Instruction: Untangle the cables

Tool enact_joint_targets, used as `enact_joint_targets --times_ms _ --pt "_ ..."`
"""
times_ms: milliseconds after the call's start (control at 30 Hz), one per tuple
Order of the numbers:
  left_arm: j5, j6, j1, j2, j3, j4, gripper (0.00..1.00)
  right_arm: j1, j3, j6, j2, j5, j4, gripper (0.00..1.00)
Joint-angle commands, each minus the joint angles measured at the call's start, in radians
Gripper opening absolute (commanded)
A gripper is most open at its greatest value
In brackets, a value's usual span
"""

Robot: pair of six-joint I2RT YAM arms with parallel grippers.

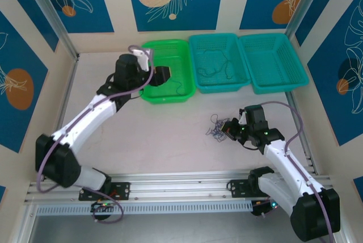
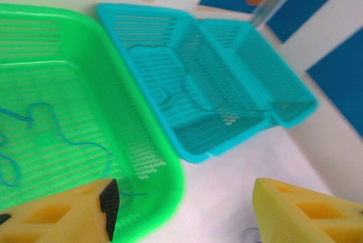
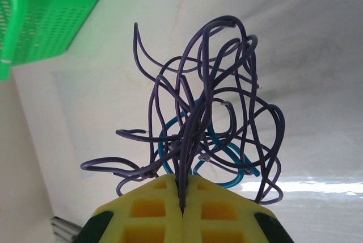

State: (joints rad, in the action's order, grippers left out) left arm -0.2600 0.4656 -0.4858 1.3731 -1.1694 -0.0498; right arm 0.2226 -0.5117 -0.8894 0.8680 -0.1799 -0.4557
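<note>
— Fingers on the right [image 3: 182, 212]? 
— Pinched together on the tangled cables [image 3: 210, 112], low over the worktop [image 1: 170, 135]. Left fingers [image 2: 181, 209] stand apart over the green basket [image 1: 182, 96]. 
— Baskets? 
— Three: one green, two teal [image 1: 204, 87]. Bare worktop surrounds the tangle.

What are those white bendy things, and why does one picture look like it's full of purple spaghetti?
The white bendy things are two robot arms, seen from a camera up above. Each ends in a pincher with two yellow fingers, and each wrist carries its own little camera.

The "spaghetti" is a tangle of thin purple and teal cables, seen very close by the right arm's wrist camera. The right gripper is pinched shut on it.

The left gripper is open and holds nothing. Its camera looks over three baskets: a green basket with a thin blue wire in it, a middle teal basket with thin wires too, and a far teal basket. They all sit on a pale table.
</note>
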Motion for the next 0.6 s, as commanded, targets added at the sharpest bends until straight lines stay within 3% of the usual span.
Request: enact_joint_targets --times_ms 0,233,433,567 --pt "-0.106 0.052 -0.082 -0.088 0.130 0.128 0.64 0.006 -0.053 -0.071 0.015 -0.088 0.043 0.00" --pt "-0.142 -0.070 -0.265 -0.185 0.370 0.220 0.64 -0.019 -0.140 -0.186 0.107 -0.222 0.068 0.00" --pt "-0.219 0.005 -0.318 -0.098 0.483 0.388 0.60 -0.057 -0.174 -0.332 0.187 -0.379 0.120 0.00" --pt "-0.233 0.093 -0.334 -0.006 0.501 0.498 0.53 -0.065 -0.241 -0.373 0.254 -0.402 0.011 0.00"
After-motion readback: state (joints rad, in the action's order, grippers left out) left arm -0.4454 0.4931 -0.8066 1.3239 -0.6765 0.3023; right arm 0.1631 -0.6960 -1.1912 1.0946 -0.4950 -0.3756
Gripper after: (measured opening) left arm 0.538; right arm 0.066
